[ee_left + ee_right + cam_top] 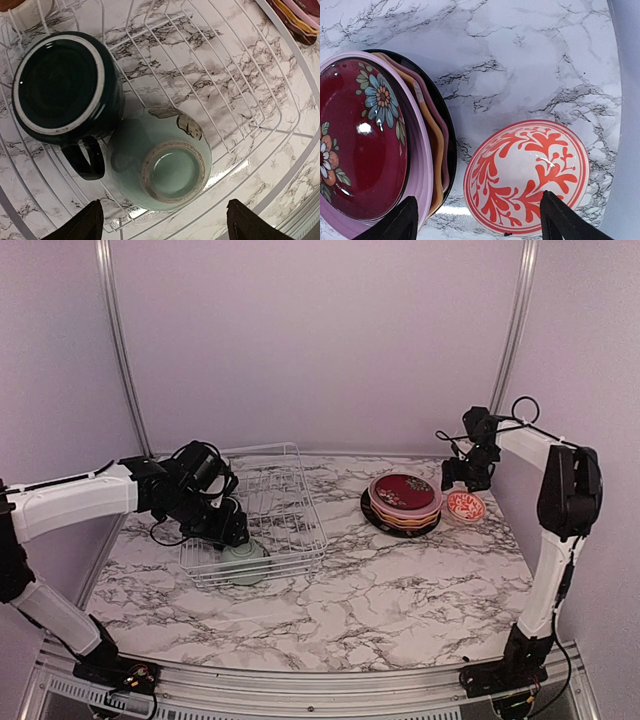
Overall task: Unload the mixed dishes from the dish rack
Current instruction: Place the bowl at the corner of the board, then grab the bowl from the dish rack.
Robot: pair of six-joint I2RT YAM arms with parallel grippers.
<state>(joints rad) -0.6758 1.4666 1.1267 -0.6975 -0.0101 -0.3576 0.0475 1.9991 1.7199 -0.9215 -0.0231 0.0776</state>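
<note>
The white wire dish rack (270,515) stands left of centre on the marble table. A pale green bowl (245,562) lies upside down in its near corner, with a dark green mug (65,85) upside down beside it. My left gripper (232,532) hovers open over them, its fingers either side of the green bowl (160,160), not touching. A brown-and-white cup (25,6) peeks in at the rack's edge. My right gripper (462,475) is open and empty above the red-white floral bowl (527,175). That bowl sits beside the plate stack (403,502), topped by the floral red plate (360,145).
The purple side wall (627,125) is close to the right of the floral bowl (465,506). Aluminium frame posts (120,350) stand at the back corners. A metal rail (300,685) runs along the near table edge. Rack wires (240,75) surround the left gripper (165,212).
</note>
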